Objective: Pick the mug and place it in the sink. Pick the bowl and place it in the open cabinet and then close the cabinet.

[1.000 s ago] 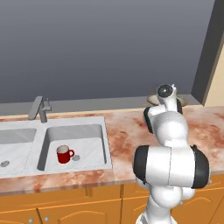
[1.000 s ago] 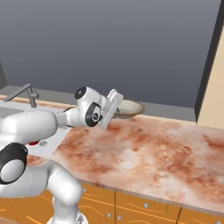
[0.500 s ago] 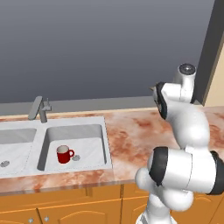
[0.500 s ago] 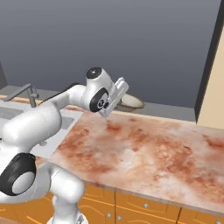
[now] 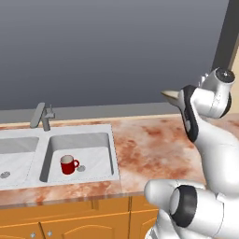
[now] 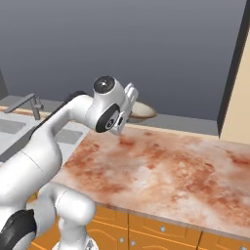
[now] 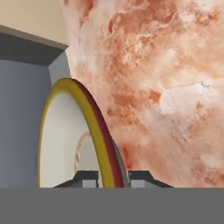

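1. Left base view: the mug (image 5: 68,165) stands upright in the right basin of the sink (image 5: 81,140), so the first part of the task looks done. The arm rises at the right with its wrist held high above the worktop (image 5: 154,144), and a sliver of the bowl (image 5: 171,95) juts out to the left of the wrist, lifted clear of the surface.

2. Right base view: the gripper (image 6: 128,105) sits at the end of the raised arm, above the back of the worktop (image 6: 166,161). The bowl (image 6: 141,111) projects from behind the gripper, roughly level and off the worktop, near the grey back wall (image 6: 161,49).

3. Hand view: the bowl (image 7: 65,140) is seen edge-on, its rim running down between the two finger tips (image 7: 86,177), which stand one on each side of it. The gripper (image 7: 113,178) is clenched on the bowl's rim. The marbled worktop (image 7: 166,78) spreads beyond.

4. Step in hand, as judged: carrying the bowl towards the cabinet, which cannot be made out in these pictures.

5. The next move likely calls for bringing the open cabinet within reach, keeping the rim grip firm and the bowl fairly level, then setting it on a shelf before letting go and shutting the door.
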Robot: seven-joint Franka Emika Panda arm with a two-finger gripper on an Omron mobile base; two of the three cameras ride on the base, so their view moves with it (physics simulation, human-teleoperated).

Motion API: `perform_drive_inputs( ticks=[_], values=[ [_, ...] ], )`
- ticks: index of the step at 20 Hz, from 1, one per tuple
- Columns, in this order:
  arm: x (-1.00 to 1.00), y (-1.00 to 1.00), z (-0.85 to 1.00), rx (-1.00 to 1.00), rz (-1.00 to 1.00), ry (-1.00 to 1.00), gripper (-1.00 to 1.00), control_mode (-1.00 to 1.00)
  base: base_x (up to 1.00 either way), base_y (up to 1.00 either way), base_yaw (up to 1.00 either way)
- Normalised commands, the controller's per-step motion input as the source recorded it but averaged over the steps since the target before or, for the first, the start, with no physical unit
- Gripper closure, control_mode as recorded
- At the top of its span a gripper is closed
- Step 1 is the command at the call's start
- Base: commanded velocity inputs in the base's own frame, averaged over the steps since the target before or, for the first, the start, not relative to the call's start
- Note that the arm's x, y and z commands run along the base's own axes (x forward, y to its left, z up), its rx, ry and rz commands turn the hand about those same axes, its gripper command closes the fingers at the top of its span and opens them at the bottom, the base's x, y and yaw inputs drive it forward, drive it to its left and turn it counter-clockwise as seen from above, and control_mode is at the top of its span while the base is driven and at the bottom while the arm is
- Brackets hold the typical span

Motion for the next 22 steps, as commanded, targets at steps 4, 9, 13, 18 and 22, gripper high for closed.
perform_drive_inputs(
  ticks=[4, 9, 13, 18, 22],
  values=[
    [-0.66, 0.29, 0.21, -0.11, 0.18, -0.14, 1.00, -1.00, 0.00, 0.00, 0.00],
    [-0.62, 0.27, 0.32, -0.07, 0.09, -0.02, 1.00, -1.00, 0.00, 0.00, 0.00],
    [-0.66, 0.00, 0.42, 0.00, 0.00, 0.02, 1.00, -1.00, 0.00, 0.00, 0.00],
    [-0.54, 0.02, 0.40, 0.00, 0.00, 0.12, 1.00, -1.00, 0.00, 0.00, 0.00],
    [-0.58, 0.00, 0.32, 0.00, 0.00, 0.11, 1.00, -1.00, 0.00, 0.00, 0.00]
  ],
)
